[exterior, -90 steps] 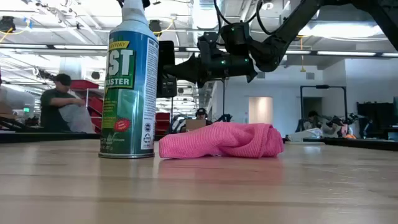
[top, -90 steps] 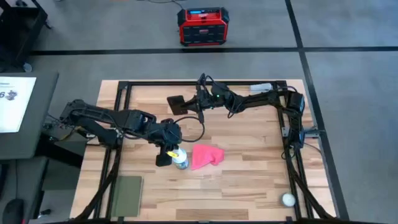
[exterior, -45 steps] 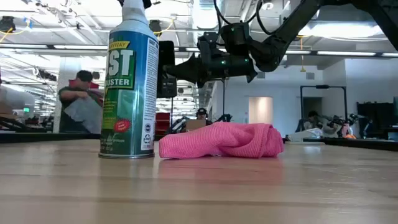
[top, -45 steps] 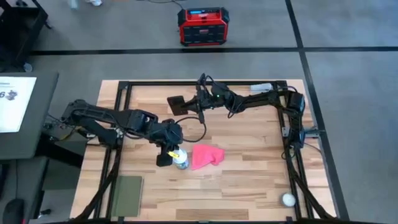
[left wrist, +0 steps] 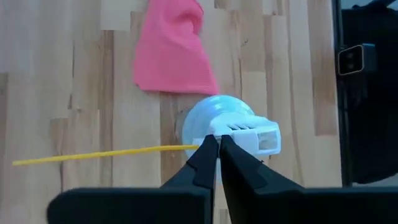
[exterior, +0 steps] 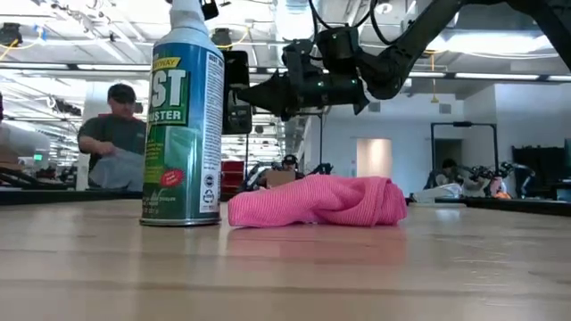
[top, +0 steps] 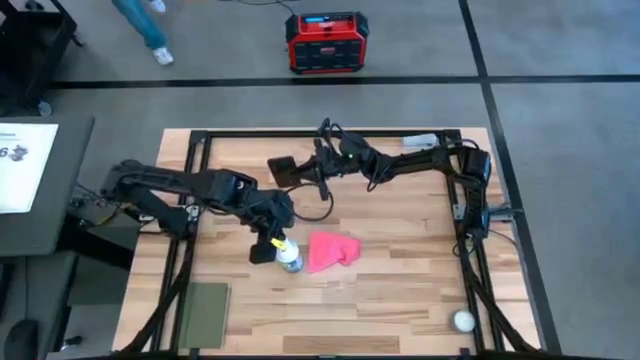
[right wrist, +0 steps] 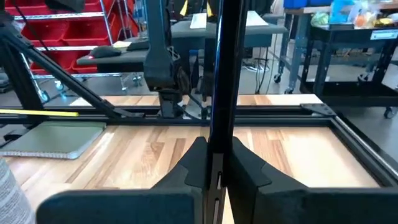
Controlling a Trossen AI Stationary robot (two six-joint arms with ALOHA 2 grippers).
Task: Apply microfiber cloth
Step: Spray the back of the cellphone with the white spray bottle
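Note:
The pink microfiber cloth [top: 333, 250] lies crumpled on the wooden table, right of an upright blue-green spray can [top: 290, 260] whose base rests on the table. In the low view the cloth [exterior: 317, 203] lies just clear of the foot of the can [exterior: 183, 134]. My left gripper [left wrist: 217, 140] is shut, and its tips are at the can's white nozzle. A yellow straw sticks out of the nozzle. My right gripper [top: 312, 170] is farther back and above the table, shut on a black phone [top: 283, 168]. My left gripper meets the can's white nozzle cap [left wrist: 249, 134] with its shut fingertips, coming from the table's left and slanting down. The can stands upright on the table. My right gripper pinches the phone's right end [right wrist: 219, 134] between its two fingers. The fingers lie level and point toward the table's left. The phone [exterior: 236, 89] is lifted clear, high above the table.
A dull green pad [top: 205, 315] lies at the near left corner. A white ball [top: 462, 320] sits at the near right corner. A black frame runs around the table's edges. People move in the room behind the table.
My left gripper has shifted a little toward the table's far edge, staying shut at the nozzle. The can has shifted slightly in the low view. The cloth and my right gripper with the phone have kept still.

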